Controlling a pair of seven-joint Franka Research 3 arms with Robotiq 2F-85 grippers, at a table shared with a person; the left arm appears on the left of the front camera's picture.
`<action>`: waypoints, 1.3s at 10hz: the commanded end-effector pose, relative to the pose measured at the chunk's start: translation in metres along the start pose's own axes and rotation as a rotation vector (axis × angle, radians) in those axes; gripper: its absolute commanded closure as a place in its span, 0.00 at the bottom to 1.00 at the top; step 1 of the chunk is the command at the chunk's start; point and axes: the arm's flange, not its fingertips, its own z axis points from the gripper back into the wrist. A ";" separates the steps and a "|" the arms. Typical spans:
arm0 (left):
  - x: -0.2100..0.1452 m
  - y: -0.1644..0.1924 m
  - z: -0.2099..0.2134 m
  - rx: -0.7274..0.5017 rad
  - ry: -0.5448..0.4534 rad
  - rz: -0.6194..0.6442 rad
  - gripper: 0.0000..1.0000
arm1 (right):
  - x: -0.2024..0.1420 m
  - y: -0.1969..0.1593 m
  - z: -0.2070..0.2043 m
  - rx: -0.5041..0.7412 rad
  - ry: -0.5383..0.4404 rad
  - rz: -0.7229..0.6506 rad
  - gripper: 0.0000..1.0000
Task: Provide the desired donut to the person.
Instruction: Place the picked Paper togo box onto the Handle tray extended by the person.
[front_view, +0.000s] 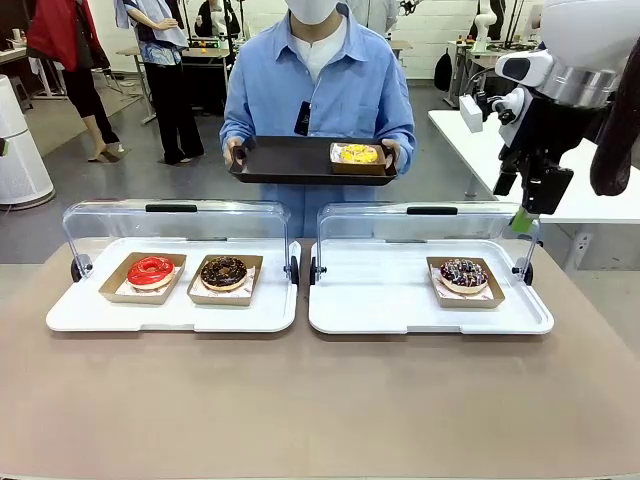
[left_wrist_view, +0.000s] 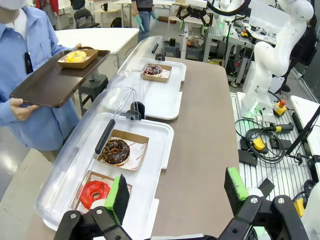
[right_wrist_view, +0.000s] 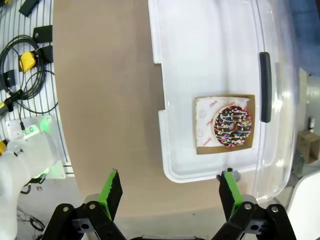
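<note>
View across the brown bench (front_view: 300, 400) toward the person (front_view: 318, 90), who stands beyond its far edge and holds a dark tray (front_view: 285, 160) level with both hands, one hand (front_view: 236, 156) gripping each end. The yellow donut (front_view: 358, 153) lies in a cardboard box on that tray, at the end toward the robot's right; whether its topping is icing or crumbs is hard to tell at this size.

Two white trays sit side by side along the far half of the bench, each with a clear hinged lid standing raised at its far edge. The left white tray (front_view: 170, 318), toward the far left corner, carries a red-glazed donut (front_view: 150, 270) and, just beside it toward the middle, a chocolate donut (front_view: 223, 271), each in its own box. The right white tray (front_view: 390, 305), toward the far right corner, carries a single sprinkled chocolate donut (front_view: 463, 274) in a box near its right end.

The right arm (front_view: 555, 110) hangs above the far right corner of the bench; its jaws are spread wide and hold nothing, poised high over the right end of the right white tray. The left jaws are likewise released and empty, raised above the left end of the bench, with the red-glazed donut ahead of them.
</note>
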 end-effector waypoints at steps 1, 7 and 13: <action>0.001 -0.001 0.001 -0.004 -0.009 -0.010 0.00 | 0.000 0.000 0.000 0.000 0.000 0.000 0.00; 0.001 -0.001 0.001 -0.004 -0.009 -0.010 0.00 | -0.156 -0.011 -0.001 0.050 -0.797 0.040 0.00; 0.001 -0.001 0.001 -0.004 -0.009 -0.010 0.00 | -0.270 0.052 -0.013 0.020 -0.974 -0.120 0.00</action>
